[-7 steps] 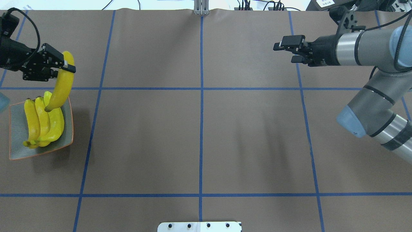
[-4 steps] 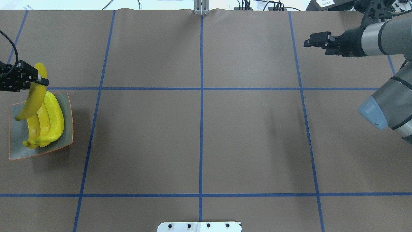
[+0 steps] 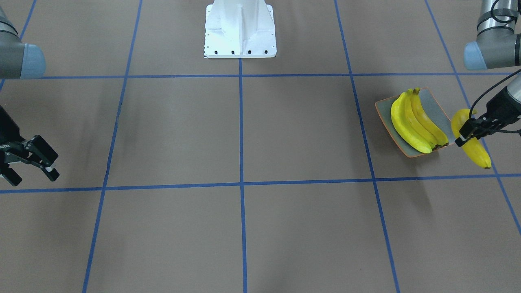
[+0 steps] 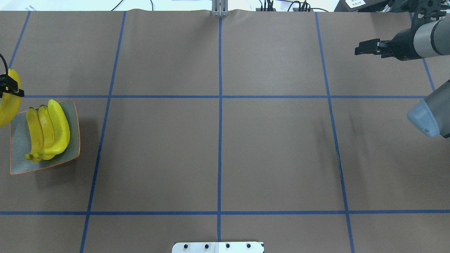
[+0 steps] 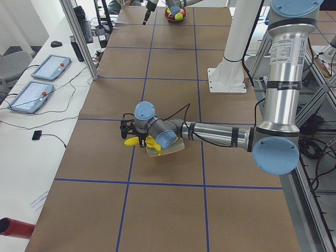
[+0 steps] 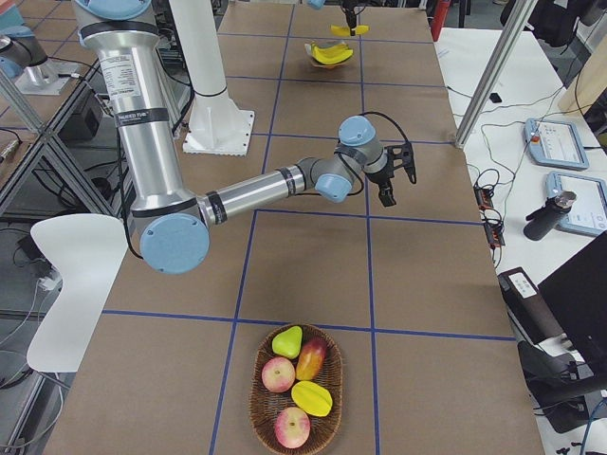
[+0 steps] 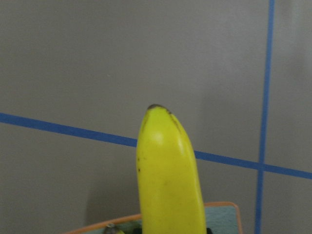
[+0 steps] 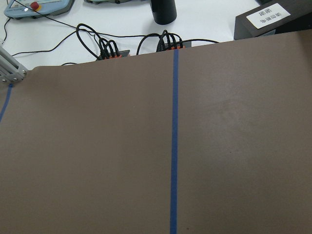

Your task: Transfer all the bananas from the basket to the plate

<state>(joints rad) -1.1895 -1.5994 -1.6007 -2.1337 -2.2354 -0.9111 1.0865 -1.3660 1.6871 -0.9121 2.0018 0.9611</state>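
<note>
The plate (image 3: 384,109) lies at the left end of the table (image 3: 285,134) and carries three bananas (image 3: 411,122) side by side. The left gripper (image 3: 466,136) pinches a fourth banana (image 3: 480,156) aloft just beside the plate's outer edge. The right gripper (image 3: 36,177) is spread and empty

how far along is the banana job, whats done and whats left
Done: three bananas lie side by side on the plate. In hand: the left gripper is shut on a fourth banana, hanging just past the plate's outer edge. Left: set that one on the plate. The basket shows only other fruit; the right gripper is open and empty.
</note>
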